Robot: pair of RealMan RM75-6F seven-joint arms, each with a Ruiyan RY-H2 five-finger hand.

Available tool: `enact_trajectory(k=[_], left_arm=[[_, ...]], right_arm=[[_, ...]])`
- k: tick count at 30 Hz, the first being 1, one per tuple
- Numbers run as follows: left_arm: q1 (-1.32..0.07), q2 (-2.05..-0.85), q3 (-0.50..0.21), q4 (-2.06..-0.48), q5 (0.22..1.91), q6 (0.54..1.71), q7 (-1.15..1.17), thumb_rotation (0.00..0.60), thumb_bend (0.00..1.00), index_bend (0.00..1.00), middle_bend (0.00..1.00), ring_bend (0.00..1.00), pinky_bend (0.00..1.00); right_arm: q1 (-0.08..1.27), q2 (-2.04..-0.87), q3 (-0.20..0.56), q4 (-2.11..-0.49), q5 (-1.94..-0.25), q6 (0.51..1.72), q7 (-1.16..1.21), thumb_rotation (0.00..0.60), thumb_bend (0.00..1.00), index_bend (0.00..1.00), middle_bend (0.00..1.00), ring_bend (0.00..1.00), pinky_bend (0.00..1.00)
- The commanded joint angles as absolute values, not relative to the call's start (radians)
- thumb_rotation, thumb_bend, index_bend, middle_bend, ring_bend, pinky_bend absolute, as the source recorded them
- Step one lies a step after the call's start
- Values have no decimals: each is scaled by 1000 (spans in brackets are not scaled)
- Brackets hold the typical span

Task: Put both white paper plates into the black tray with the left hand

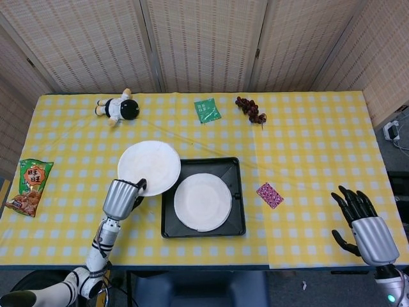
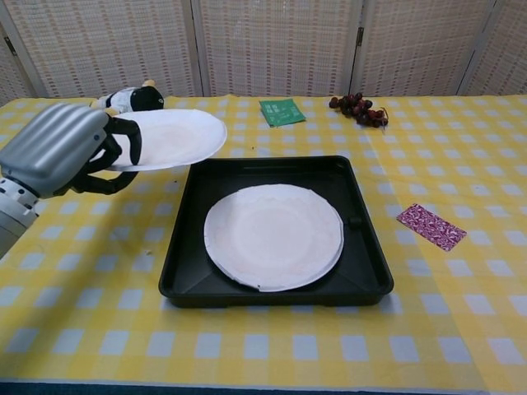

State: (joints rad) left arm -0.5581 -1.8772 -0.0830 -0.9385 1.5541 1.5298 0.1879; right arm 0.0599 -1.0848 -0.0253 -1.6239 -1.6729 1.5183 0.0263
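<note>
**Holding the second plate off the bench, beside the tray**

Gripping the rim of one white paper plate (image 1: 149, 167), my left hand (image 1: 121, 198) has it raised off the bench (image 1: 307, 128); in the chest view the fingers (image 2: 132, 140) curl over the plate's near-left edge with the thumb underneath, and the plate sits roughly level, just tilted a little. From the head view its right edge overlaps the upper-left corner of the black tray (image 1: 203, 198); from the chest view it reaches right past the tray's far-left corner.

The other white paper plate (image 2: 273, 235) lies flat inside the tray, close to centre, with bare black floor showing round it.

My right hand (image 1: 363, 221) is at the bench's near-right edge, holding nothing, fingers spread apart; only the head view shows it.

Along the far side of the bench I can see a small doll (image 1: 117, 107) lying down, a green packet (image 1: 207, 110) and a bunch of dark grapes (image 1: 251, 110). A snack bag (image 1: 28, 187) lies at the left edge, and a small pink patterned packet (image 1: 270, 195) rests just right of the tray, not touching it.
</note>
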Motion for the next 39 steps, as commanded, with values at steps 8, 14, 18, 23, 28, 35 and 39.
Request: enact_trajectory(k=[8,14,18,23,28,35,39], left_arm=[[-552,-1822,-47,-1246,1639,1513,424,600,496,629,1000,1000,1000],[-562,-1882,-28,-1256,1663,1462,492,600,496,629,1000,1000,1000],[-569,-1938,-32,-1229,1661,1430,508,600,496,629,1000,1000,1000],[-572,-1998,-40,-1173,1646,1396,511,600,497,627,1000,1000,1000],[-578,-2048,-46,-1103,1652,1389,496,600,497,626,1000,1000,1000],[-585,-2105,-45,-1011,1653,1370,455,600,497,625,1000,1000,1000],[-588,-2132,-42,-975,1661,1367,441,600,497,625,1000,1000,1000]], right_arm=[[60,-1063,-39,-1628,-1699,1528,91,600,367,0,0,0,0],[57,-1049,-42,-1622,-1721,1551,120,600,367,0,0,0,0],[55,-1042,-49,-1620,-1735,1560,139,600,367,0,0,0,0],[49,-1033,-49,-1616,-1745,1585,164,600,367,0,0,0,0],[46,-1026,-51,-1611,-1747,1591,180,600,367,0,0,0,0],[28,-1016,-48,-1607,-1745,1629,199,600,366,0,0,0,0],[24,-1014,-47,-1603,-1743,1635,206,600,367,0,0,0,0]])
